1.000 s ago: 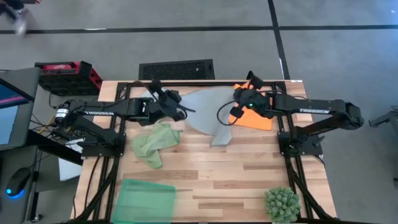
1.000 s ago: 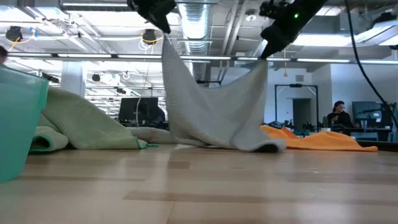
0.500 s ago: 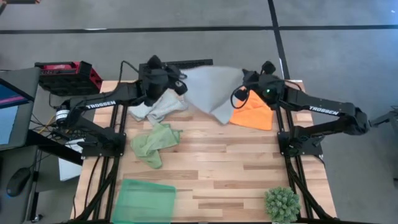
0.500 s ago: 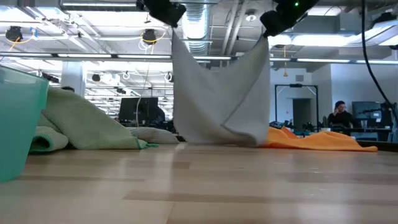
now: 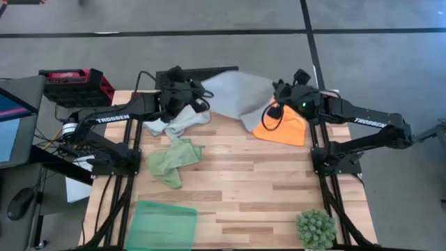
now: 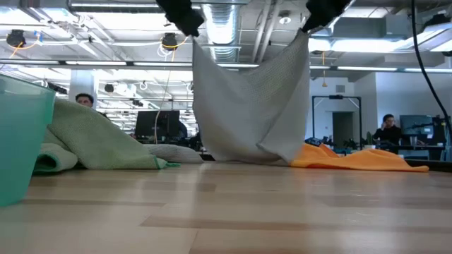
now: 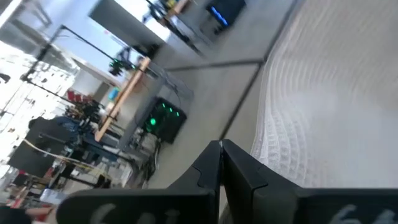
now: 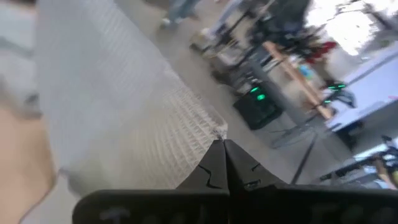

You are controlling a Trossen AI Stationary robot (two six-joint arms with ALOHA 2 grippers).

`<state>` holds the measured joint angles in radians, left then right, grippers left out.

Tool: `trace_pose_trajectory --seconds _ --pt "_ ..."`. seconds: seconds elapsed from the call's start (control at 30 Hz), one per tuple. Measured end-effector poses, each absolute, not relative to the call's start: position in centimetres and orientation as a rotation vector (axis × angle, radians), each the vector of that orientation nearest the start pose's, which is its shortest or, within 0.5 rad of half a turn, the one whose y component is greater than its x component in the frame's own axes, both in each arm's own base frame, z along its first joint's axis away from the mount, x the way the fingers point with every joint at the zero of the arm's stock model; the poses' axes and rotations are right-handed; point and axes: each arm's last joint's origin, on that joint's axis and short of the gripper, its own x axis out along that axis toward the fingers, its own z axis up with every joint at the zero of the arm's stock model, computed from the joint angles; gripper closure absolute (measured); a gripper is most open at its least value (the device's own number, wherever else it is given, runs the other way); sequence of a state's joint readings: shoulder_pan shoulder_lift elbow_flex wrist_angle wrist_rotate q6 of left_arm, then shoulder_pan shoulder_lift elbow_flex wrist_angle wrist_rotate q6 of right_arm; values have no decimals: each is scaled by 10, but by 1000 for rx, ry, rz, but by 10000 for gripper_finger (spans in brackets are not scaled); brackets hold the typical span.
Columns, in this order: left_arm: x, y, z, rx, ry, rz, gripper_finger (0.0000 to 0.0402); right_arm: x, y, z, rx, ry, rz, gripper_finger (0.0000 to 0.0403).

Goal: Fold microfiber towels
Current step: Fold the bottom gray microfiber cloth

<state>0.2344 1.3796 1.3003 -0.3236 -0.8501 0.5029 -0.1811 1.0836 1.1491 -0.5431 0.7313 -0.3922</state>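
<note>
A pale grey towel [image 5: 237,94] hangs spread between my two grippers over the table's far edge. In the low view it [image 6: 247,99] sags in the middle and its lower end [image 6: 244,156] rests on the table. My left gripper [image 5: 197,90] is shut on its upper left corner, and my right gripper [image 5: 279,92] is shut on its upper right corner. A second grey towel [image 5: 175,122] lies crumpled under the left arm. An orange towel [image 5: 287,127] lies below the right gripper. A light green towel [image 5: 173,159] lies bunched at mid-left. My left gripper pinches the grey towel's upper corner by its edge [image 7: 258,152] between its two shut fingers, coming nearly level from the table's left. The towel hangs below the hold. My right gripper pinches the opposite upper corner [image 8: 216,132] between its shut fingers, coming nearly level from the right. The cloth between the two holds sags slack.
A translucent green tray [image 5: 164,223] stands at the near left edge and a spiky green plant [image 5: 317,229] at the near right corner. Bare wood [image 5: 258,181] spans the table's middle. A person [image 6: 387,130] sits in the room beyond.
Both grippers have risen and gone toward the table's far edge, still shut on the grey towel. The towel's lower part has been dragged off the middle of the table toward the far edge. It now hangs more upright, with only its lower end on the wood.
</note>
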Motion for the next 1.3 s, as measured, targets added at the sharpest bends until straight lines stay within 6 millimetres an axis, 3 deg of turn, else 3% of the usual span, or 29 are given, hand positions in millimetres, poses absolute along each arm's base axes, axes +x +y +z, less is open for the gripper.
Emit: trace_pose_trajectory --seconds 0.33,0.53,0.73,1.1,1.3 --pt "287 63 359 601 738 865 401 208 -30 363 -479 705 -669 403" --pt "285 62 388 574 657 889 401 204 -30 390 -484 637 -679 403" --pt "278 77 416 558 601 925 401 199 -41 404 -501 631 -731 403" --pt "267 120 423 505 551 1000 401 191 -79 411 -531 654 -900 403" --pt "268 121 425 529 533 978 401 191 -79 412 -534 651 -898 403"
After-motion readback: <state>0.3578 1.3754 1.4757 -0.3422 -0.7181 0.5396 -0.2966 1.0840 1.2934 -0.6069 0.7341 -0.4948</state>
